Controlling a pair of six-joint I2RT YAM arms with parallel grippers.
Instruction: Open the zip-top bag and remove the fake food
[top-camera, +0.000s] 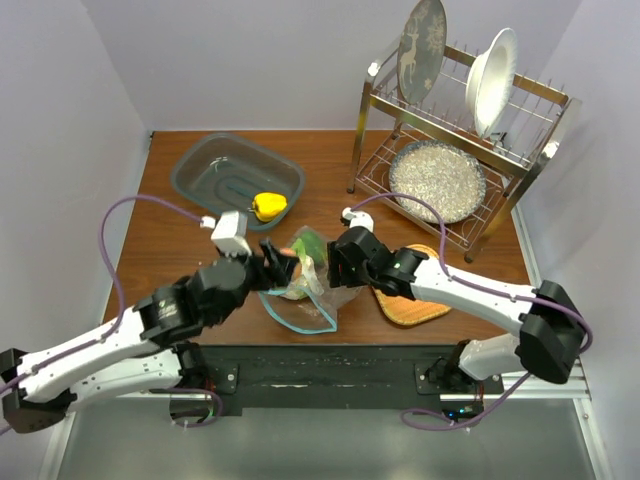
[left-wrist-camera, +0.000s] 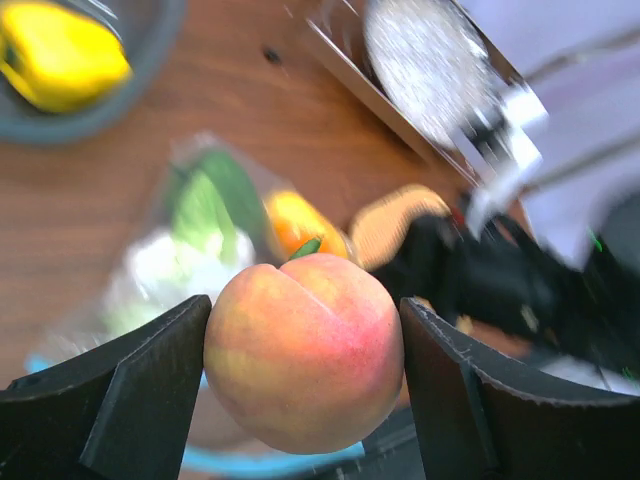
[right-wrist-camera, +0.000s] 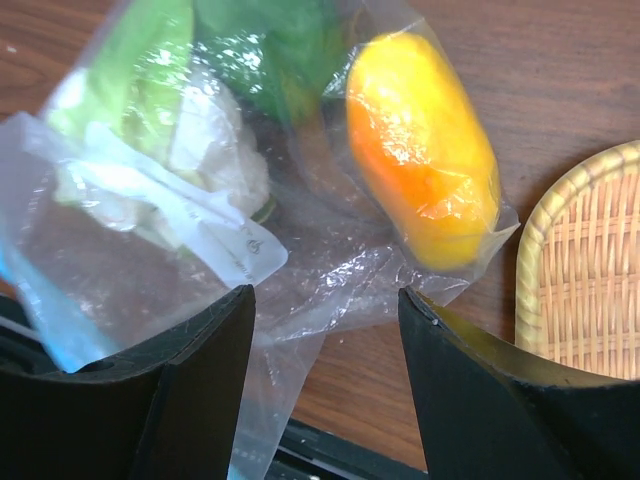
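An orange-pink peach (left-wrist-camera: 305, 350) hangs above the table, and my left gripper (left-wrist-camera: 305, 340) is shut on it with a finger pressed against each side. In the top view that gripper (top-camera: 278, 270) holds the peach (top-camera: 291, 267) at the left edge of the zip-top bag (top-camera: 305, 290). The clear bag (right-wrist-camera: 330, 250) lies crumpled on the wood with a white cauliflower (right-wrist-camera: 215, 140), a green piece (right-wrist-camera: 270, 40) and an orange piece (right-wrist-camera: 425, 150) inside. My right gripper (right-wrist-camera: 325, 300) stands open just above the bag's loose film, gripping nothing. A yellow bell pepper (top-camera: 268, 206) rests in the grey tub (top-camera: 215, 165).
A round woven mat (top-camera: 420, 305) lies right of the bag, under my right arm. A metal dish rack (top-camera: 450, 150) with plates and a speckled bowl stands at the back right. The bag's teal zip strip (top-camera: 300, 325) curls toward the near table edge.
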